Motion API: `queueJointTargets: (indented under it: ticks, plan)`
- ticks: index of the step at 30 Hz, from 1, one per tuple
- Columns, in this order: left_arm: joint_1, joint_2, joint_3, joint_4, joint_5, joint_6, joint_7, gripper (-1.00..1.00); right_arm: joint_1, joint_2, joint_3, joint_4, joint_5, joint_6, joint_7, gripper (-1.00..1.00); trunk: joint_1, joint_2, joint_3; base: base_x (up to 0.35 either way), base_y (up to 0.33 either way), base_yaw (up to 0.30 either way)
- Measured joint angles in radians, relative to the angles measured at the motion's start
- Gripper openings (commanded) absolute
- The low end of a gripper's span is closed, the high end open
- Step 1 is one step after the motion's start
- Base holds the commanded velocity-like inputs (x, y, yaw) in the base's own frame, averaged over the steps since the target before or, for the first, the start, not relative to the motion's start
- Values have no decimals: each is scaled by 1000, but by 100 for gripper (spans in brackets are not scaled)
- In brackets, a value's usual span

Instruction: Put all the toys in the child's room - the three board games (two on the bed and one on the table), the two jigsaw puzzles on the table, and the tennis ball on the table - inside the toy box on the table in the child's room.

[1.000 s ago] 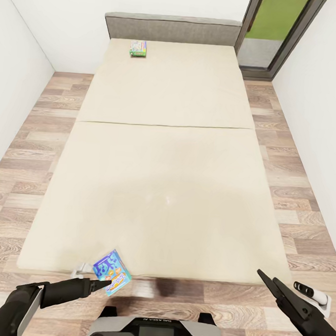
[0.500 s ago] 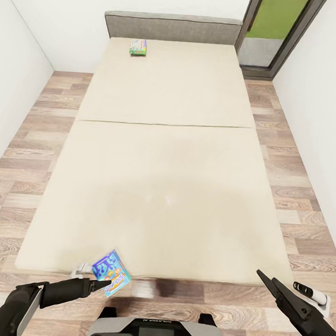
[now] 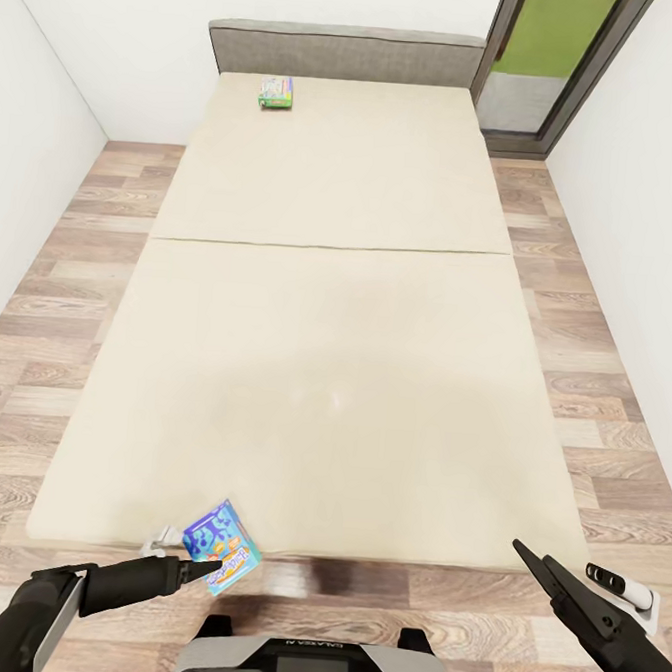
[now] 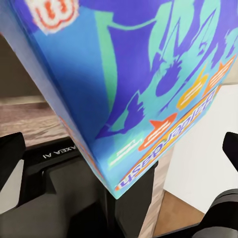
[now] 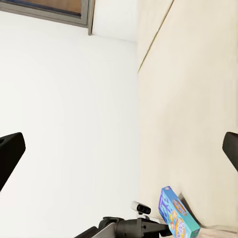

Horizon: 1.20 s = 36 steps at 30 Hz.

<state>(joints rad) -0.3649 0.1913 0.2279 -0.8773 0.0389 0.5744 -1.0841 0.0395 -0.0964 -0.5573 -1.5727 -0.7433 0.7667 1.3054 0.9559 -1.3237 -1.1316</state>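
The cream bed point(image 3: 327, 325) stretches ahead of me in the head view. A green board game point(image 3: 276, 93) lies flat at its far end, near the grey headboard. My left gripper point(image 3: 207, 568) is open at a blue printed board game point(image 3: 223, 545), which rests at the bed's near edge. That box point(image 4: 124, 84) looms close in the left wrist view. The right wrist view also catches the blue box point(image 5: 177, 217) by the mattress. My right gripper point(image 3: 561, 564) stands open and holds nothing, over the floor off the bed's near right corner.
White walls close in on both sides, with strips of wood-plank floor point(image 3: 593, 394) along the bed. A dark-framed glass door point(image 3: 556, 61) stands at the far right. My own base point(image 3: 313, 665) sits at the foot of the bed.
The whole view has crept slightly forward toward the bed, so the camera moved. The blue box stays at the bed's near edge; both arms keep their pose.
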Motion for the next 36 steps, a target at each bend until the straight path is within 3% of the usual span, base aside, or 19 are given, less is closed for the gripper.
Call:
queueJointTargets:
  ticks: [25, 29, 36]
  plan:
    - [0, -1, 0, 0, 0, 0, -5, 100, 0, 0, 0, 0, 0, 0, -1, 100, 0, 0, 0, 13, 0, 0]
    - [2, 0, -2, 1, -19, 23, -5, 100, 0, 0, 0, 0, 0, 0, -1, 100, 0, 0, 0, 93, 0, 0]
    - [13, 0, -2, 1, -16, 19, -6, 100, 0, 0, 0, -1, 0, 0, 0, 100, 0, 0, 0, 36, 0, 0]
